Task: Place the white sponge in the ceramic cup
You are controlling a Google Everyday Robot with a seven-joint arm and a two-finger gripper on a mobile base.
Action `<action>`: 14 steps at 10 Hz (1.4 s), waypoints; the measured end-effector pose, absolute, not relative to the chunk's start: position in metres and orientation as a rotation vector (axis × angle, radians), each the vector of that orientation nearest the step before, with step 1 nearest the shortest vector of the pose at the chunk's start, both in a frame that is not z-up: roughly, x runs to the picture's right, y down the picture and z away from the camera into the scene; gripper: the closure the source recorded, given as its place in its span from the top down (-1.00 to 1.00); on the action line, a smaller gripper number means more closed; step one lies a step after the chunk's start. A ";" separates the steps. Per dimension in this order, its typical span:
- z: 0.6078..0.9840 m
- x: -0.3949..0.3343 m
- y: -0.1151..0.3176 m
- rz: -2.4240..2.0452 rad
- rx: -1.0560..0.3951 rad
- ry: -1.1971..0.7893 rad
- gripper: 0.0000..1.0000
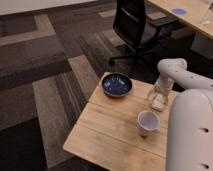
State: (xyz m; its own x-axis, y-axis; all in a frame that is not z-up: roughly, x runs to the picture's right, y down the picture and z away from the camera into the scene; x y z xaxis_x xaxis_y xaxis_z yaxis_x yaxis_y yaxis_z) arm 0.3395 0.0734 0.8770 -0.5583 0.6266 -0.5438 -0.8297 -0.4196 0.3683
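White sponge (159, 104) under gripper (158, 96) by table (107, 131) edge, ceramic cup (148, 122) near

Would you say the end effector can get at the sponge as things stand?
Probably yes: the end effector hangs right at the sponge on the table; cup and bowl stand clear of it.

No text, label, brand or number can be read on any thing here. The gripper (157, 95) is low over the wooden table (110, 131), just above the white sponge (159, 105).
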 end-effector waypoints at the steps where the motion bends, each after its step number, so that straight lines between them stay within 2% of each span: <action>1: 0.876 0.345 0.074 2.052 -0.400 0.783 0.25; 3: 0.870 0.354 0.063 2.064 -0.366 0.782 -0.17; 4: 0.859 0.352 0.042 2.054 -0.327 0.757 -0.54; 5: 0.849 0.346 0.028 2.039 -0.309 0.737 -0.83; 6: 0.838 0.338 0.016 2.030 -0.302 0.710 -1.00; 9: 0.796 0.300 -0.022 1.938 -0.321 0.592 -1.00; 11: 0.743 0.250 -0.041 1.797 -0.435 0.440 -1.00; 13: 0.685 0.205 -0.042 1.603 -0.561 0.296 -1.00; 14: 0.681 0.202 -0.041 1.588 -0.569 0.289 -1.00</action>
State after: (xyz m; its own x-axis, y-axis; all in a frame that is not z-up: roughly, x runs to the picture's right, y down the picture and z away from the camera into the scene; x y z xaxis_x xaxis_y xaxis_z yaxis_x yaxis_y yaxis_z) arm 0.2021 -0.0412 0.6814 -0.0146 0.8545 -0.5193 -0.9827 -0.1083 -0.1506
